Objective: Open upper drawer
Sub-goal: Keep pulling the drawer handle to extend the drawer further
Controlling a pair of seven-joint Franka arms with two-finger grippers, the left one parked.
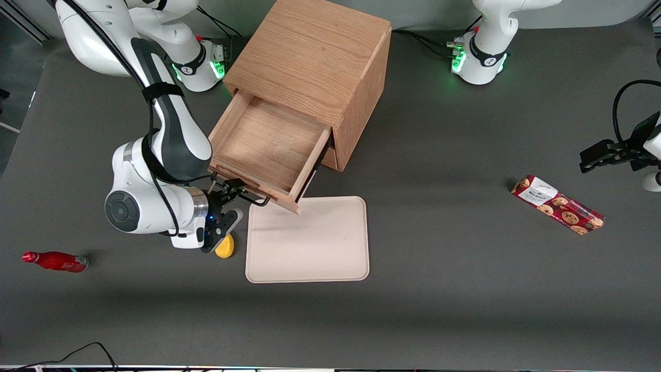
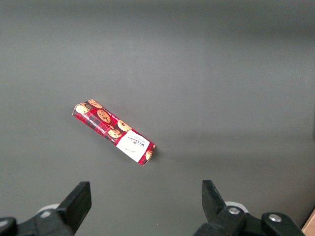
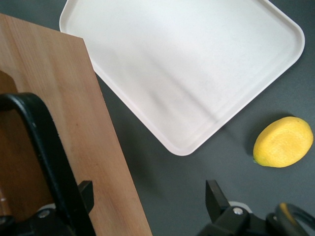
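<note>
The wooden cabinet (image 1: 315,57) stands at the back of the table. Its upper drawer (image 1: 263,144) is pulled far out and its inside is bare. The thin dark wire handle (image 1: 256,200) sits on the drawer front, which faces the front camera. My right gripper (image 1: 231,189) is at the handle's end nearest the working arm and is open. In the right wrist view the gripper (image 3: 150,196) has its fingers wide apart. The handle (image 3: 44,142) runs beside one finger, in front of the drawer front (image 3: 74,108). The lower drawer is hidden under the upper one.
A cream tray (image 1: 310,243) lies nearer the front camera than the drawer and shows in the right wrist view (image 3: 187,64). A lemon (image 1: 225,247) (image 3: 283,142) lies beside it, under my wrist. A red bottle (image 1: 54,261) lies toward the working arm's end. A cookie box (image 1: 557,204) (image 2: 114,132) lies toward the parked arm's end.
</note>
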